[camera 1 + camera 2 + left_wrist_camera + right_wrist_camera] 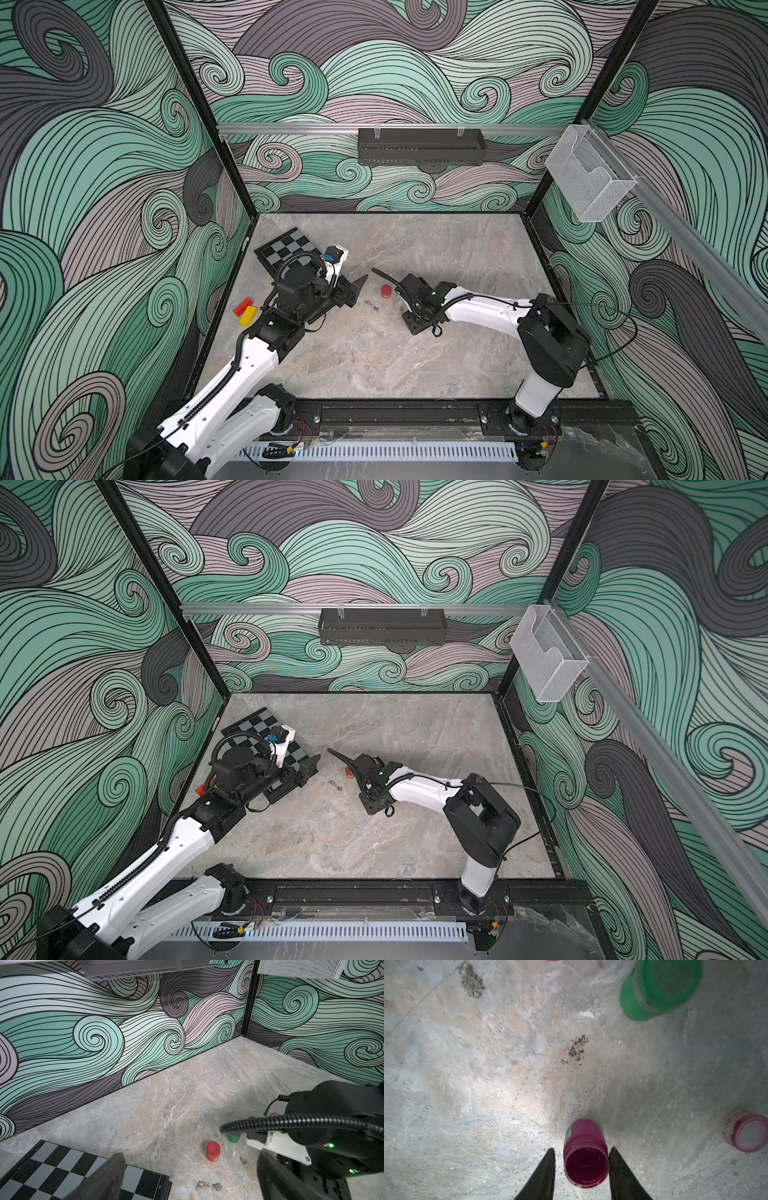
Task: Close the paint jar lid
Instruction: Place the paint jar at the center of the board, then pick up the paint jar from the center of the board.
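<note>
Paint jar (open) between right hand's jaws

The magenta jar and green jar lie hidden under the right arm in both top views; in a top view the red jar is a mere sliver behind it. The right wrist view blurs the green jar and clips the pink lid. Whether the right hand touches the magenta jar is unclear.

Magenta jar, pale pink lid, green jar, red jar; black-and-grey chequered board; red block, yellow block; grey marbled table; teal-mauve swirled walls
</note>
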Tool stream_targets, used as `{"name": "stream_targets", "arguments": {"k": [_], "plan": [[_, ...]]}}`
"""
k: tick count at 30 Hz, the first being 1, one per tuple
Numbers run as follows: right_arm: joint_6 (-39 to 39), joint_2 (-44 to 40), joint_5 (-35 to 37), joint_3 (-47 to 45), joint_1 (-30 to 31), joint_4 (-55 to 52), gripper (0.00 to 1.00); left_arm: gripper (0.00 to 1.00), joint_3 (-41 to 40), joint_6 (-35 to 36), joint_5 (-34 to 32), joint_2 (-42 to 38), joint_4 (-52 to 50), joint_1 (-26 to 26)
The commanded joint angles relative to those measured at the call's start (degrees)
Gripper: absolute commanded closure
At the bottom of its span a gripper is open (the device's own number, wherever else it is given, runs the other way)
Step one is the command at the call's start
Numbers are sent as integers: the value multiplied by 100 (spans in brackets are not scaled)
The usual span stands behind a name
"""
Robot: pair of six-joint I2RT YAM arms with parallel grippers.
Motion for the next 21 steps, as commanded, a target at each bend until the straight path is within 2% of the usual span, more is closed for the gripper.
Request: {"name": "stream_targets", "arguments": {"k": [1,9,14,21], "plan": [[-131,133,-143,-20,26,273,52,1,123,74,-108,31,97,-7],[111,-402,-64,-7,-24,199,37,1,100,92,-162,-3,97,-3],[529,-431,-444,113,-205,-84,35,1,84,93,-193,-25,97,-2],[830,-159,-574,198,-364,-259,36,1,85,94,-182,-22,113,0]]}}
